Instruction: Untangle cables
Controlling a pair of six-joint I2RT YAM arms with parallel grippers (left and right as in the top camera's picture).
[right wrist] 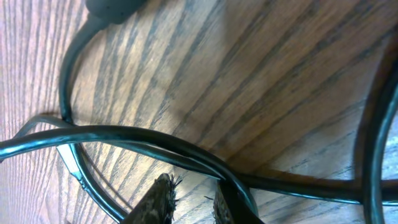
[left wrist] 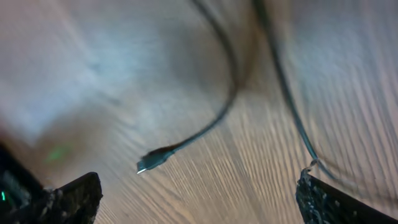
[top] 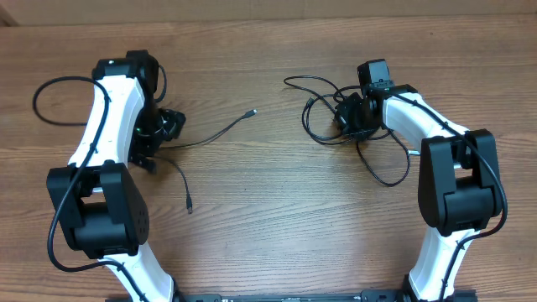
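One loose black cable [top: 210, 134] lies on the table, running from my left gripper [top: 168, 126] to a silver-tipped plug [top: 253, 111]; its other end [top: 190, 207] lies nearer the front. In the left wrist view the fingers [left wrist: 199, 202] are wide apart and empty, with a plug end [left wrist: 152, 160] and a second strand [left wrist: 292, 106] on the wood ahead. A tangled bundle of cables [top: 323, 109] lies under my right gripper [top: 349, 117]. In the right wrist view the fingers [right wrist: 193, 199] are nearly together, with a black strand [right wrist: 186, 152] running down along the outside of the right finger.
The wooden table [top: 268, 218] fills the view. Thicker arm wires loop at the far left [top: 46, 92]. A cable loop [top: 390, 172] trails from the bundle toward the right arm's base [top: 457, 184]. The left arm's base [top: 191, 296] stands at the front left.
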